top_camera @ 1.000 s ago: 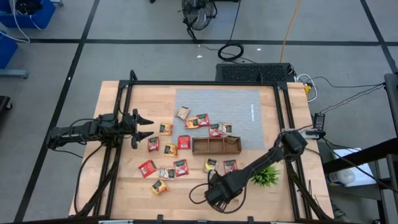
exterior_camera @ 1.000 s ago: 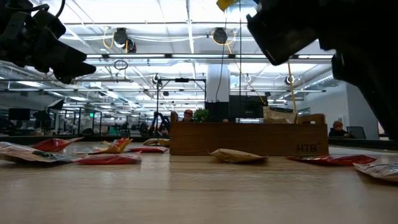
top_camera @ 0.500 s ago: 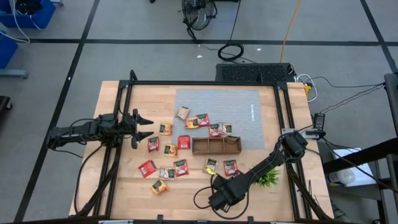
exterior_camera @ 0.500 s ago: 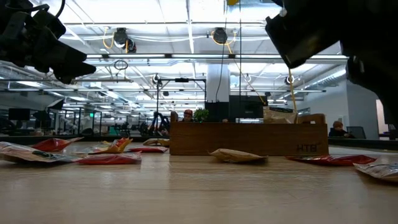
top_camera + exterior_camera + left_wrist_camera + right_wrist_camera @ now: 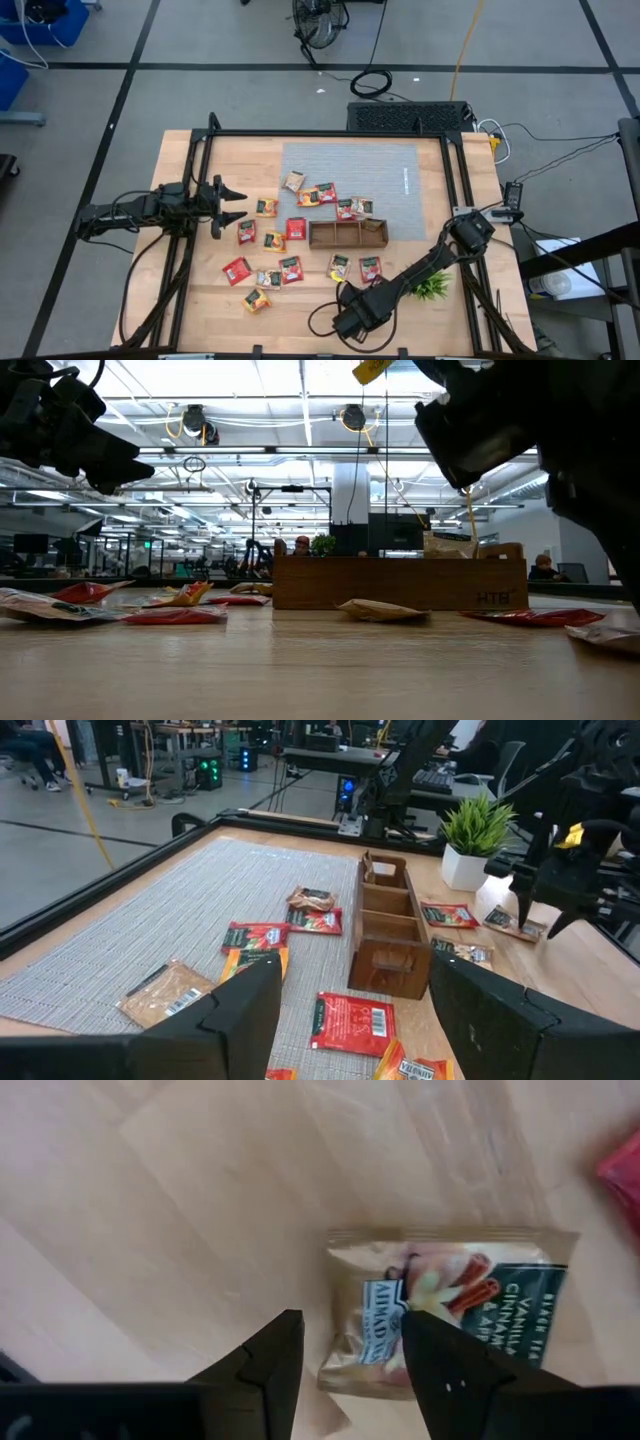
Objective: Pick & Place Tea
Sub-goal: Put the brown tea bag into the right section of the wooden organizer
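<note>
Right tool (image 5: 345, 1345) open over one sachet (image 5: 455, 1310); roughly fourteen sachets visible.

Past my dark fingers (image 5: 270, 1370) lies a pale gold tea sachet (image 5: 450, 1310) with a dark green panel of white lettering and reddish-brown cinnamon sticks printed on it. The table (image 5: 470, 200) is light, blond wood grain. From above, the other sachets (image 5: 296, 228) are mostly red or orange-yellow, some on a grey woven mat (image 5: 350, 165). The tray (image 5: 348, 234) is brown wood; the plant (image 5: 432, 285) is bright green, its pot white, I think.
</note>
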Available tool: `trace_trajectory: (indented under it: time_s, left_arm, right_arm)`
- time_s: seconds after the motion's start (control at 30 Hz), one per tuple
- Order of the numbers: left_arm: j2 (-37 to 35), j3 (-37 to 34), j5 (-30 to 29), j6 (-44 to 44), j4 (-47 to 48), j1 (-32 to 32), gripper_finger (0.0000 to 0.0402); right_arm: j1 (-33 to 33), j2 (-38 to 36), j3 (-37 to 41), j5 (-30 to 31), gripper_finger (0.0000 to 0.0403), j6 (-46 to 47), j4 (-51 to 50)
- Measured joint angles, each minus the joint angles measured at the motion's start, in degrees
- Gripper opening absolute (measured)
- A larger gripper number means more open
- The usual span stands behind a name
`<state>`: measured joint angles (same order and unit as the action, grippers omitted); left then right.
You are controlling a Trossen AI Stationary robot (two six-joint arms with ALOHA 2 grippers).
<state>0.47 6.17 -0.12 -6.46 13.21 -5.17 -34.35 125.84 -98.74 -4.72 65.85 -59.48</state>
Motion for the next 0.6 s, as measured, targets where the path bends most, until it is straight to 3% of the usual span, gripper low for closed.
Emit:
trace_trajectory:
  time_s: [0.17,0.4,0.6]
  left_arm:
    - [0.0,0.0,0.0,0.0,0.0,0.0,0.0253]
    - [0.0,0.0,0.0,0.0,0.0,0.0,0.0253]
    - [0.0,0.0,0.0,0.0,0.0,0.0,0.0253]
  right_arm:
    - [0.0,0.5,0.0,-1.1,0.0138,-0.7,0.9]
    - [0.3,0.4,0.0,-1.5,0.0017,-2.3,1.8]
    - [1.0,-0.7,-0.1,-6.0,0.0006,-3.6,1.6]
